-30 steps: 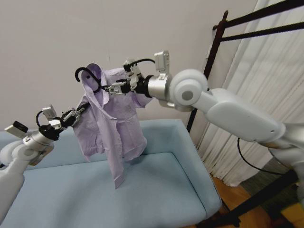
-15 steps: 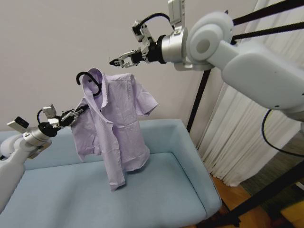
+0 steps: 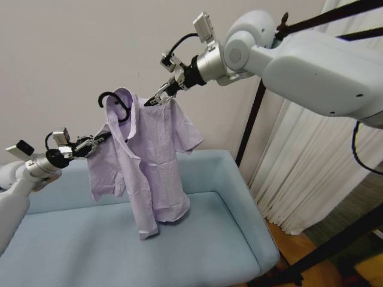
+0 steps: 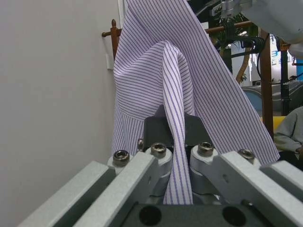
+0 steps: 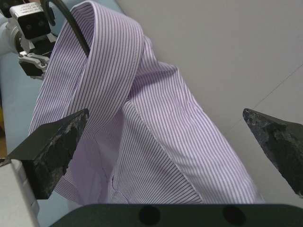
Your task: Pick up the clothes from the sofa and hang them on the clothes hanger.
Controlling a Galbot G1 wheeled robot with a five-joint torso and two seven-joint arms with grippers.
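Note:
A purple striped shirt (image 3: 149,161) hangs on a black hanger (image 3: 112,100) in the air above the sofa. My left gripper (image 3: 96,142) is shut on the shirt's shoulder fabric; in the left wrist view the cloth (image 4: 175,94) runs down between the closed fingers of the gripper (image 4: 177,158). My right gripper (image 3: 157,99) hovers at the shirt's other shoulder. In the right wrist view its fingers (image 5: 57,146) stand wide open around the gripper's middle (image 5: 165,112), with the shirt (image 5: 161,156) just beyond them, not held.
The light blue sofa (image 3: 203,239) lies below the shirt. A dark wooden clothes rack (image 3: 263,78) stands to the right, before a white curtain (image 3: 311,173). More hangers (image 4: 241,40) hang on a rail in the left wrist view.
My right gripper left the shirt's collar, rose clear, then came back down to the shirt's shoulder, open. The left gripper kept its hold and shifted slightly left.

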